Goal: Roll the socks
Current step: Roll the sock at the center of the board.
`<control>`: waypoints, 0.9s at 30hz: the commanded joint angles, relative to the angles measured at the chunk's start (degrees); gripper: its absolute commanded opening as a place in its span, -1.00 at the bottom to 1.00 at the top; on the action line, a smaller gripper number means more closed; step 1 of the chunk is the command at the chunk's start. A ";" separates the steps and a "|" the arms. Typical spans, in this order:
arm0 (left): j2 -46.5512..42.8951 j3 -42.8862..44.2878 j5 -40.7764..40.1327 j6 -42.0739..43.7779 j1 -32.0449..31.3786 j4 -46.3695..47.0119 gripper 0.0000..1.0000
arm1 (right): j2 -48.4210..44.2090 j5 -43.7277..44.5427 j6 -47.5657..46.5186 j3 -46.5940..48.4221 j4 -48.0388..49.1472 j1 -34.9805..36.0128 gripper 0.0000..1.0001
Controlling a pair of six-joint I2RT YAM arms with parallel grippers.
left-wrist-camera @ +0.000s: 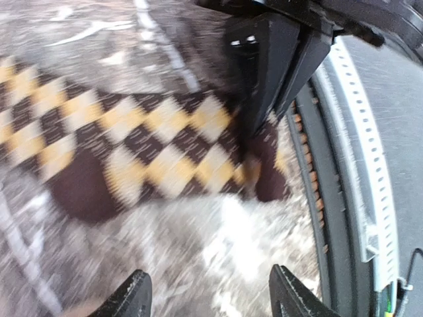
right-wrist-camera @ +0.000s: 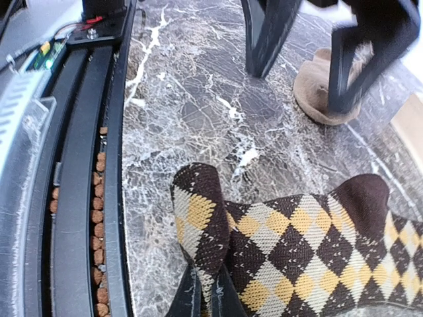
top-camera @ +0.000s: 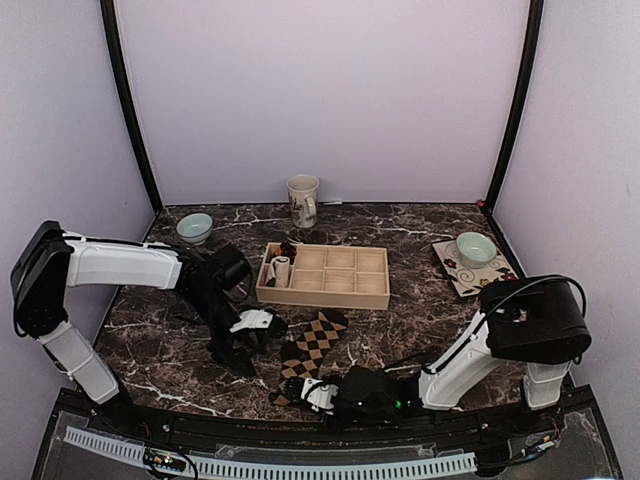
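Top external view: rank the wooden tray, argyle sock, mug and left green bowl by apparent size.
1. wooden tray
2. argyle sock
3. mug and left green bowl: too alike to rank, and both sit farther from the camera.

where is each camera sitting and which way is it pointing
Top external: above and behind the arm bases, looking down on the marble table; both arms show, with left claw and right claw.
Left wrist: on the left arm, aimed down at the argyle sock; its own open fingertips show at the bottom.
Right wrist: low by the near edge, facing along it toward the left arm; its own claw, shut on the argyle sock, shows at the bottom.
Shared: both wrist views show the argyle sock and the other arm's claw.
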 commanded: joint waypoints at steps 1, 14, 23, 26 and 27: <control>-6.78 -6.37 -6.13 -1.89 0.53 3.93 0.24 | 2.49 -8.19 7.15 -3.16 -8.77 -1.35 -1.00; -6.98 -4.92 -5.15 -3.50 -7.92 6.81 0.06 | 5.71 -32.24 18.90 -3.16 -13.63 -13.13 -1.00; -1.65 -2.80 -10.17 -7.25 -17.37 13.82 -0.01 | 10.29 -38.67 24.02 -2.06 -15.24 -16.07 -1.00; -1.68 -4.12 -11.35 -7.82 -18.31 16.62 -0.06 | 10.94 -39.69 25.26 -2.19 -14.43 -16.61 -1.00; -1.72 -4.81 -12.42 -7.73 -18.66 17.41 -0.08 | 11.49 -40.43 25.67 -2.12 -13.96 -16.75 -1.00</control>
